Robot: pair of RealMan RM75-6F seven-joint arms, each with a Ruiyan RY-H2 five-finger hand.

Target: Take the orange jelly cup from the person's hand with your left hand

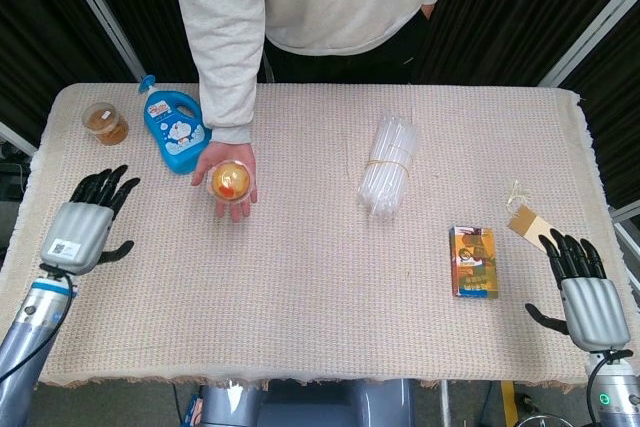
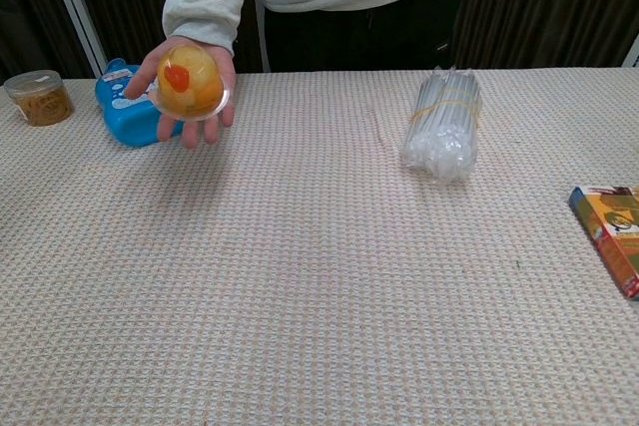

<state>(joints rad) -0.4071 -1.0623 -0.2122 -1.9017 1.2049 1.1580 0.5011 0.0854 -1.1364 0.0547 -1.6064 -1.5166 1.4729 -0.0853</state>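
The orange jelly cup (image 1: 231, 181) (image 2: 188, 82) sits dome-up on the person's open palm (image 1: 227, 164), held above the table's left part. My left hand (image 1: 85, 230) hovers over the table's left edge, well to the left of the cup, fingers apart and empty. My right hand (image 1: 580, 290) rests by the table's right front corner, also empty with fingers spread. Neither hand shows in the chest view.
A blue detergent bottle (image 1: 174, 127) lies just behind and left of the person's hand, with a small round jar (image 1: 105, 123) further left. A bundle of clear straws (image 1: 388, 162) lies mid-table. An orange box (image 1: 473, 261) and a tan tag (image 1: 527, 223) lie at right.
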